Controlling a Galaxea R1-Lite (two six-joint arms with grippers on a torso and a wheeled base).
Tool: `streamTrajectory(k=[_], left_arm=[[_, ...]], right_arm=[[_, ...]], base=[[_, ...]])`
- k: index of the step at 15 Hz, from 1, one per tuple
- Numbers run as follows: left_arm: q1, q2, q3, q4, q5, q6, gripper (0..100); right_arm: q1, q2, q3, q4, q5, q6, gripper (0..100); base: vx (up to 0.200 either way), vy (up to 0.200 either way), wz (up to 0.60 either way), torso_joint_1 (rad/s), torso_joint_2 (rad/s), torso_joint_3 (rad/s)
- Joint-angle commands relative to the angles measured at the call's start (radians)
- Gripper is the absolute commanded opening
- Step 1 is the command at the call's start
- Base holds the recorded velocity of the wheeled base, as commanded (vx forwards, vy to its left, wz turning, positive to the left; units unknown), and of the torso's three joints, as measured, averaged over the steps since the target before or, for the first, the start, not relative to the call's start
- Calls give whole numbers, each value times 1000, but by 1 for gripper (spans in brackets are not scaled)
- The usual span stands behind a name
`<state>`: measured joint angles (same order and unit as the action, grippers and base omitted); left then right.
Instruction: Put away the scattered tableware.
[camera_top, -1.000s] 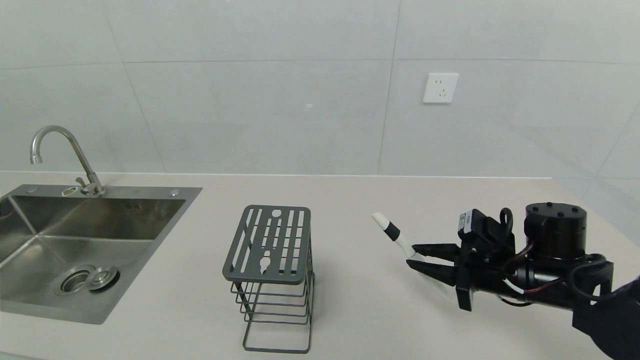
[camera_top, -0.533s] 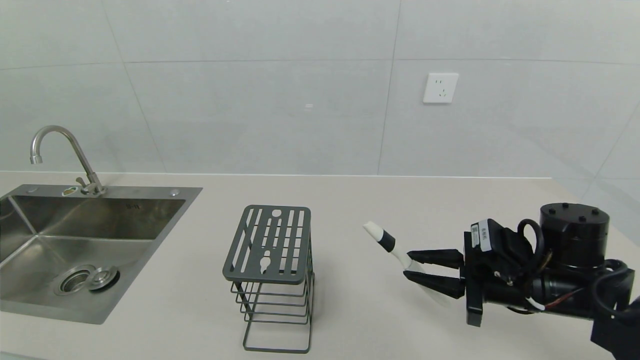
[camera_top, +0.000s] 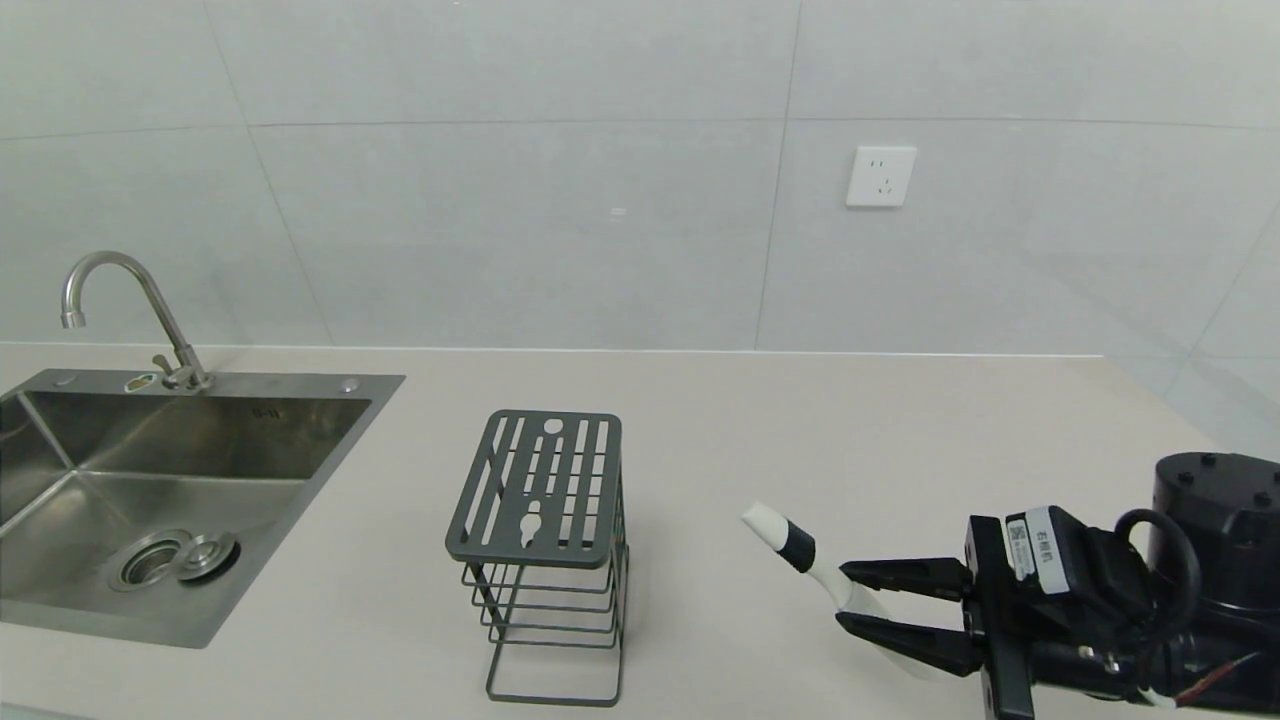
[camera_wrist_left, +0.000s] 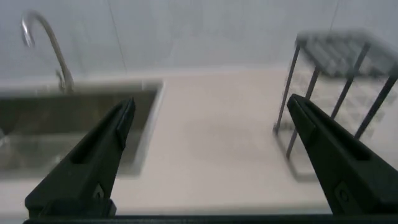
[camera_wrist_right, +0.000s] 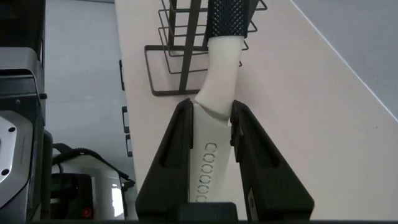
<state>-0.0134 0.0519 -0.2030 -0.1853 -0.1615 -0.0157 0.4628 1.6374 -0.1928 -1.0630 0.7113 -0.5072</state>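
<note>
A pale counter (camera_top: 850, 420) runs along a grey tiled wall with a socket (camera_top: 881, 176). A sink (camera_top: 230, 425) with a tap (camera_top: 160, 312) sits at its left end and a wire rack (camera_top: 535, 490) near the front middle. At the front right, the right gripper (camera_top: 845, 595) lies level, pointing towards the rack, clamped on a white utensil (camera_top: 797, 546) whose handle slants up and left. The left gripper (camera_wrist_left: 210, 102) is spread wide, facing the counter between sink and rack.
</note>
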Motion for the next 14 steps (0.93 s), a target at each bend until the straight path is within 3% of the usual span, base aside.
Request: streamTrajectory(k=[1, 3, 6, 8, 11, 14], left_arm=[[-60, 69, -65, 52, -69, -35, 100], [-149, 137, -81, 61, -138, -96, 100], [-273, 284, -142, 37, -204, -115, 100], [-369, 430, -171, -36, -351, -113, 100], [-413, 617, -202, -132, -472, -110, 100], [-421, 902, -288, -292, -494, -124, 100]], right_arm=[[2, -14, 4, -2, 0, -1, 0], [2, -27, 3, -2, -1, -1, 0], [2, -64, 7, -3, -3, 1, 0], [2, -93, 13, -2, -3, 3, 0], [2, -111, 41, -2, -3, 6, 0], [-7, -140, 61, 1, -4, 9, 0]], base=[[0, 0, 0, 0, 0, 0], [0, 0, 0, 0, 0, 0], [0, 0, 0, 0, 0, 0], [0, 0, 0, 0, 0, 0], [0, 0, 0, 0, 0, 0], [0, 0, 0, 0, 0, 0]])
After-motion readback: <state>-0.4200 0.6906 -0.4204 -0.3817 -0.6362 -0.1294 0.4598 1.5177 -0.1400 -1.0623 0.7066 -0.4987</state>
